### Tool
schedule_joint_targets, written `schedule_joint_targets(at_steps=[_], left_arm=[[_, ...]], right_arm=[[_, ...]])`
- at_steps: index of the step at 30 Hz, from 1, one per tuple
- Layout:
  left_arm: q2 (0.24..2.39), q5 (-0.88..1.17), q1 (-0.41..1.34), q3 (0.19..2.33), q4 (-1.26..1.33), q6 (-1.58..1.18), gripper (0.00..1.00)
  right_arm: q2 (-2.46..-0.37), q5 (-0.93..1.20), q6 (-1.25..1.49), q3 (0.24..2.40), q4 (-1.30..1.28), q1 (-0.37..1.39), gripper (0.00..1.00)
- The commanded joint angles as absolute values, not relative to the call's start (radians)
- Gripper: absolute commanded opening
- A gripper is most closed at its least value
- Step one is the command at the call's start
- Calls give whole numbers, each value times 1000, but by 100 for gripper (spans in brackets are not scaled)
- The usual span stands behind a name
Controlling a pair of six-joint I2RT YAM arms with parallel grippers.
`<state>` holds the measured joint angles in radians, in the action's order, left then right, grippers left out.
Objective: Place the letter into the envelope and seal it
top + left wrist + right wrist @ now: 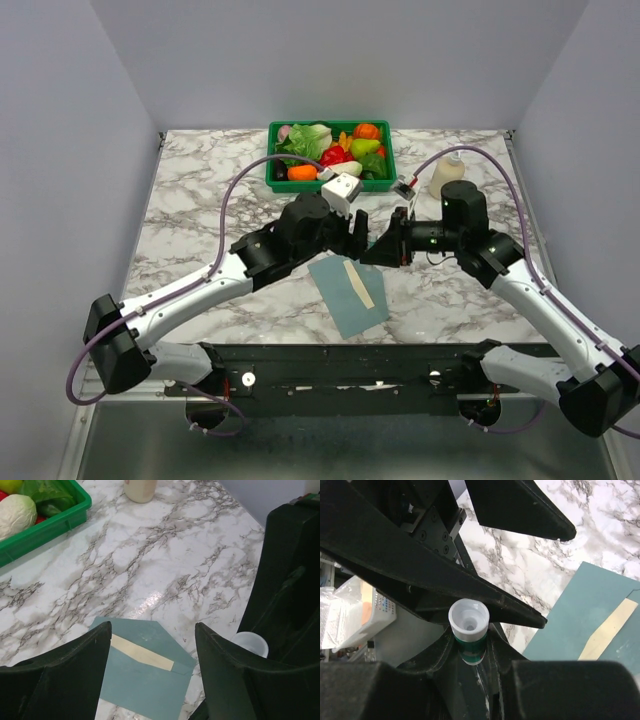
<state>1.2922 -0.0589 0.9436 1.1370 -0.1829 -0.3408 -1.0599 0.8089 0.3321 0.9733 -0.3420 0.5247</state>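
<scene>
Grey walls (60, 150) box you in on the left, back and right. The white marble tabletop (200, 200) with grey veining fills the floor of the space, and its surface is glossy enough to show a glare patch in the left wrist view.

- A black mounting rail (340, 380) runs along the near edge and carries both arm bases.
- The left arm (200, 285) and right arm (540, 290) both reach in and meet over the middle of the tabletop.
- A green basket (50, 527) of toy vegetables (330, 148) sits at the middle of the far edge.
- The envelope (145, 685) lies flat and skewed, about midway along the near edge, just below where the arms meet. Its flap is open and flat on the marble.
- A cream bottle (447, 172) stands at the far edge, right of the basket.
- The letter (140, 652) is inside the envelope; you can see only a cream strip of it at the pocket mouth, under the flap.
- Your left end effector (152, 630) has its fingers apart with nothing between them, and it hangs above the envelope.
- Your right end effector (388, 243) is clamped on a small white-capped tube with a green band (468, 630), close beside the left one.
</scene>
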Motion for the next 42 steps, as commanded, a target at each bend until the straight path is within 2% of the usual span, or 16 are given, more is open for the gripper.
schedule_joint_targets(at_steps=[1, 3, 5, 7, 11, 14, 18, 21, 23, 27, 31, 35, 42], left_arm=[[1182, -173, 886, 1031, -155, -379, 81], [1145, -182, 833, 976, -128, -412, 83], [1103, -198, 796, 884, -94, -414, 86], [1085, -198, 795, 783, -11, -405, 92], [1085, -98, 805, 612, 225, -393, 96], [1080, -80, 837, 493, 411, -362, 98], [1081, -46, 861, 361, 709, -296, 98], [1112, -14, 861, 275, 886, -253, 98], [1178, -2, 862, 226, 975, -216, 99], [1354, -11, 881, 132, 1376, -126, 99], [1654, 27, 887, 118, 1679, -6, 99], [1772, 90, 902, 193, 1694, 84, 99], [1775, 120, 910, 210, 1694, 124, 99]], right_arm=[[-1022, 769, 327, 942, -318, 534, 1], [-1009, 717, 325, 917, -316, 532, 1], [-996, 576, 339, 875, -314, 532, 1], [-1008, 499, 334, 824, -292, 532, 1], [-1045, 405, 348, 769, -250, 532, 1], [-996, 344, 367, 698, -91, 532, 1], [-942, 322, 299, 527, 251, 532, 1], [-963, 311, 279, 508, 330, 534, 1], [-988, 308, 278, 517, 344, 532, 1], [-1051, 321, 291, 518, 399, 532, 1], [-1089, 345, 290, 523, 410, 532, 1], [-1101, 350, 265, 541, 368, 532, 1], [-1109, 353, 270, 537, 356, 532, 1]])
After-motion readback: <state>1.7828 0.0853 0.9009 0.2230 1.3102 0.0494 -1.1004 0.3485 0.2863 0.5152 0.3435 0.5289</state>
